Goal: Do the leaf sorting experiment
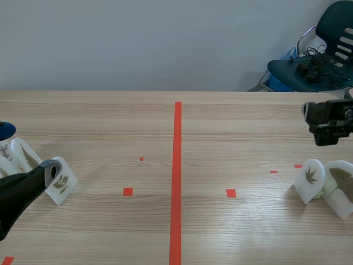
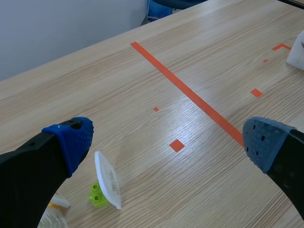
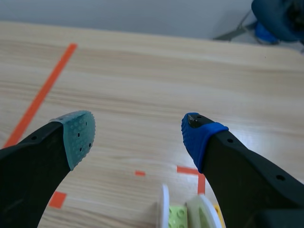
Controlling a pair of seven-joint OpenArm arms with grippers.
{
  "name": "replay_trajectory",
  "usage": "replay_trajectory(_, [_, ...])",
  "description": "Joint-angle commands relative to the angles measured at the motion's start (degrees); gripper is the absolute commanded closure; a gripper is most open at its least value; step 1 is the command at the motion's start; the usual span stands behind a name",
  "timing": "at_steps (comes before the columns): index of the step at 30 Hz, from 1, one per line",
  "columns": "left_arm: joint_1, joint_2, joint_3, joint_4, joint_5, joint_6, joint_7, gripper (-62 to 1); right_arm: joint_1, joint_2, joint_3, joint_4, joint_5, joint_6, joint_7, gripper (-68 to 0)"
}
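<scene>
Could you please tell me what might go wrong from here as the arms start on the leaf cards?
1. The left claw is open, and a thin white leaf card stands with a small green brick at its base, close to one finger; a descent off centre could tip it.
2. Below the open right claw, two leaf cards stand close together; closing there might catch both or knock one over.

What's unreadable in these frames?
Scene view: white oval leaf cards at far left, cut by frame edge and black left arm; leaf shapes unclear.
Left wrist view: white oval card on lime brick, edge-on; leaf face hidden.
Right wrist view: white cards beside pale green brick, cropped by frame; faces unseen.
</scene>
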Motion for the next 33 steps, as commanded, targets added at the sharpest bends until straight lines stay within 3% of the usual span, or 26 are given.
replay_trajectory(1, [-0.1, 0.2, -0.6, 1.3, -0.4, -0.1, -1.0, -62.3, 0.0, 2.6, 0.1, 2.7, 1.7, 0.7, -0.8, -38.5])
replay_trajectory(6, [-0.2, 0.2, -0.6, 1.3, -0.4, -0.1, -1.2, -62.3, -2.5, 8.3, -1.2, 9.5, 5.3, 1.2, -6.6, -48.9])
replay_trajectory(10, [-0.2, 0.2, -0.6, 1.3, -0.4, -0.1, -1.4, -62.3, -10.2, 12.2, -3.6, 16.9, 8.7, 1.3, -7.0, -50.4])
replay_trajectory(16, [-0.2, 0.2, -0.6, 1.3, -0.4, -0.1, -1.4, -62.3, -22.3, 16.9, -4.5, 29.5, 9.0, 1.2, -5.9, -51.4])
replay_trajectory(19, [-0.2, 0.2, -0.6, 1.3, -0.4, -0.1, -1.4, -62.3, -24.9, 17.0, -4.5, 30.2, 9.1, 1.2, -4.7, -67.2])
replay_trajectory(33, [0.0, 0.3, -0.5, 1.3, -0.4, -0.1, -1.4, -62.3, -25.0, 17.0, -4.5, 30.1, 8.2, 1.0, -4.9, -67.9])
